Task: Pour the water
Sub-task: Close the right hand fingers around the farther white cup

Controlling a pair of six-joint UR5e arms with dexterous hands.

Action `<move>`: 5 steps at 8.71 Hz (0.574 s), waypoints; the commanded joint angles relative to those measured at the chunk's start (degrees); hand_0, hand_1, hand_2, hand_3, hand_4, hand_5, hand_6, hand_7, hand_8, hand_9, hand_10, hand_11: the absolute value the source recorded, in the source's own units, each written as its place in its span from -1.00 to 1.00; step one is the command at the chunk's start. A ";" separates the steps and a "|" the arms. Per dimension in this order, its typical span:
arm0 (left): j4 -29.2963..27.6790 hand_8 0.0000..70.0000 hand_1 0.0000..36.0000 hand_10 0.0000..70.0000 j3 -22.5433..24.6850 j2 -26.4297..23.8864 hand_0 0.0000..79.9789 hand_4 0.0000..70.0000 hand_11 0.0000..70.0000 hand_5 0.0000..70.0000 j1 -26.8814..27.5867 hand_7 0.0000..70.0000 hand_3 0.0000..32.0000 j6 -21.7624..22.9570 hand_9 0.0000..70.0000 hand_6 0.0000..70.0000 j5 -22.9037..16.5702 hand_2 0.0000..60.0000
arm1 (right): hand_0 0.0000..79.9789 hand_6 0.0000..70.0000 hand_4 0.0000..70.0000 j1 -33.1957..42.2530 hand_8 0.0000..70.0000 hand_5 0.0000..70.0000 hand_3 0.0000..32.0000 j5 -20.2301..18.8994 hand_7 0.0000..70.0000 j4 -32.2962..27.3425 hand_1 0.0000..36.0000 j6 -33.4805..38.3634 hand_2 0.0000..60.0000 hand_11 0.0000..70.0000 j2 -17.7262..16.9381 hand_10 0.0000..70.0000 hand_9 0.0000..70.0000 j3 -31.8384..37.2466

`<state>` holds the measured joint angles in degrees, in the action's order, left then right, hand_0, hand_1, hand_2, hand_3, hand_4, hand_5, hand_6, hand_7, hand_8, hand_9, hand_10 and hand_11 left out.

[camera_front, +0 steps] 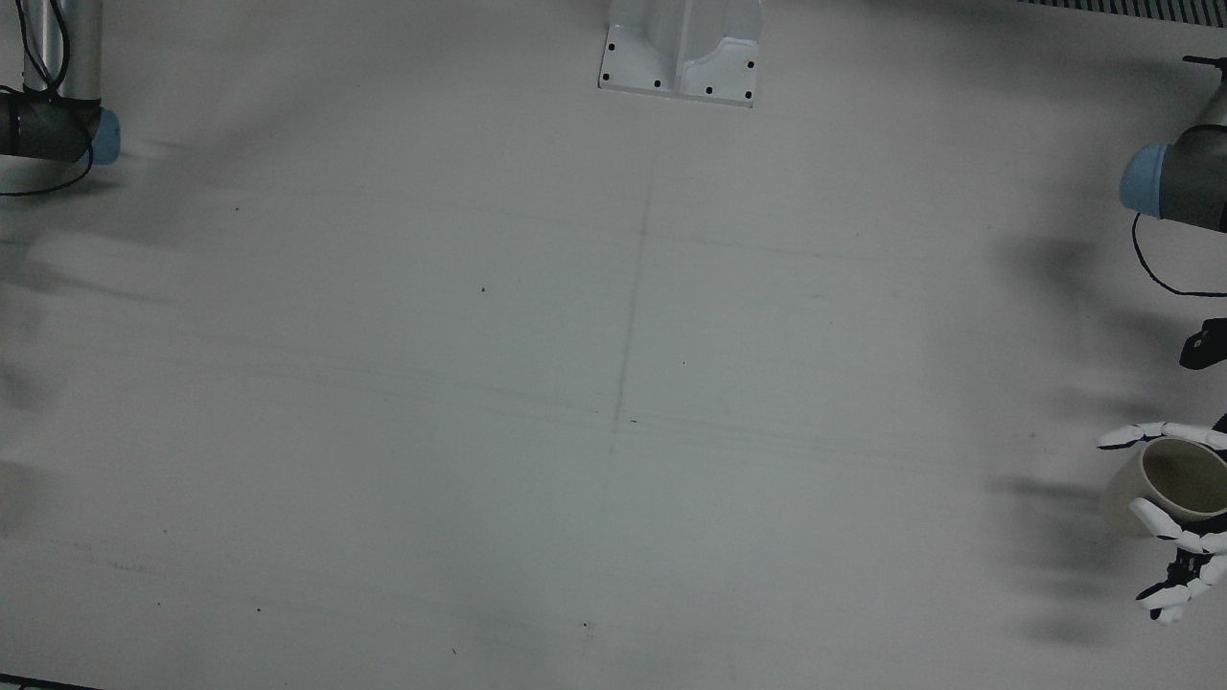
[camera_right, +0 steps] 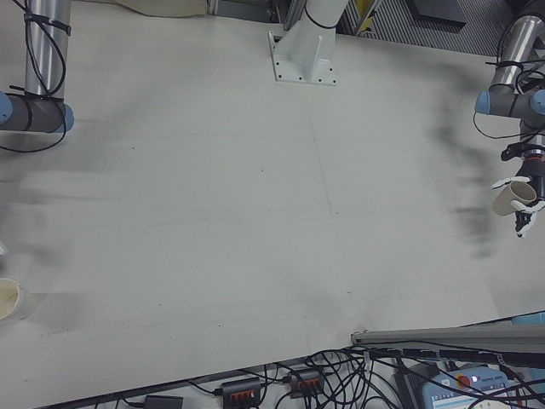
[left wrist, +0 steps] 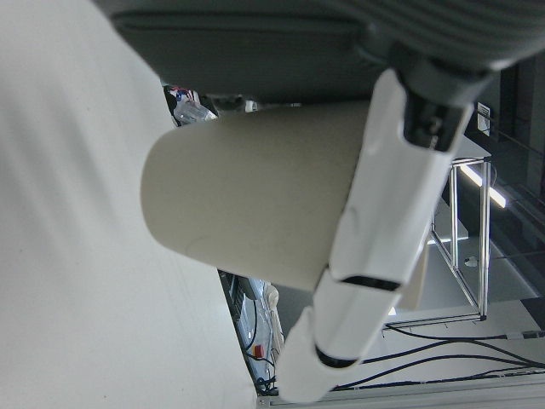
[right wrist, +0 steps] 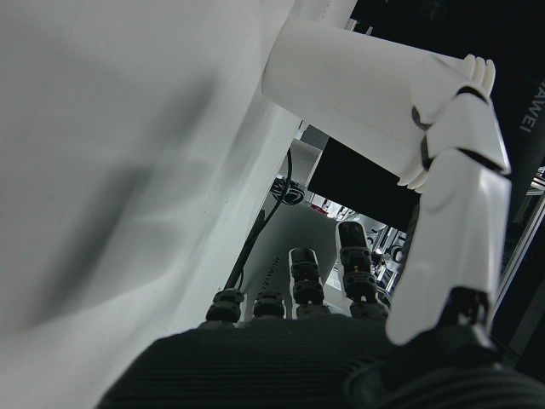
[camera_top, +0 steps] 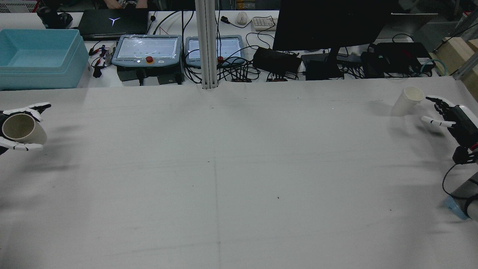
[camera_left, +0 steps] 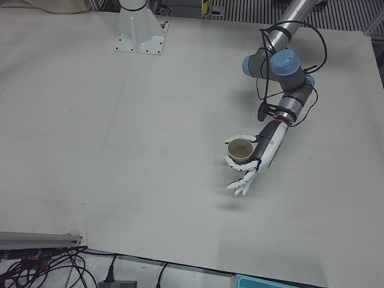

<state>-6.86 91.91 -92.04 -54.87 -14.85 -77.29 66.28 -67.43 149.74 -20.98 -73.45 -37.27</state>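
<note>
- Beige cup (camera_top: 23, 129) sat in the left hand (camera_left: 255, 162), fingers wrapped round it, lifted and upright at the table's far left edge.
- White cup (camera_top: 408, 100) stood upright on the table (camera_top: 231, 168) at the far right; right hand (camera_top: 450, 117) just beside it, fingers spread, holding nothing.
- Cups were well apart, so by my read pouring hadn't begun.
- Left to do: grasp the white cup, bring the two together, tip.
- Couldn't tell if either held water.

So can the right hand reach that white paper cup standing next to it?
Probably yes. The right hand is open right beside the white paper cup, fingers pointing at it, with nothing on the table between them. It is not holding the cup yet.
</note>
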 commanded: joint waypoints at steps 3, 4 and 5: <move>-0.17 -0.72 0.58 -0.96 -0.24 0.11 1.00 1.00 -0.89 1.00 -0.06 -0.46 -1.00 0.35 -0.82 -0.67 -0.06 -0.41 | 0.37 -0.67 -0.59 -0.01 -0.92 -0.35 -0.91 2.21 -0.53 3.01 0.37 -1.43 -0.28 -0.81 2.35 -0.91 -0.87 0.18; -0.17 -0.72 0.58 -0.97 0.02 0.19 1.00 1.00 -0.90 1.00 -0.06 -0.46 -1.00 0.35 -0.83 -0.67 -0.14 -0.43 | 0.38 -0.67 -0.59 -0.01 -0.93 -0.34 -0.93 2.56 -0.53 3.28 0.38 -2.22 -0.29 -0.79 2.61 -0.90 -0.87 0.18; -0.17 -0.72 0.57 -0.97 0.20 0.19 1.00 1.00 -0.90 1.00 -0.14 -0.46 -1.00 0.44 -0.83 -0.67 -0.14 -0.44 | 0.39 -0.67 -0.57 -0.01 -0.92 -0.35 -0.84 3.09 -0.52 3.98 0.40 -2.66 -0.28 -0.79 3.31 -0.89 -0.87 0.18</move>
<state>-7.01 91.77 -91.90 -54.93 -14.51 -77.37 66.27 -65.41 152.60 -22.38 -71.06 -37.11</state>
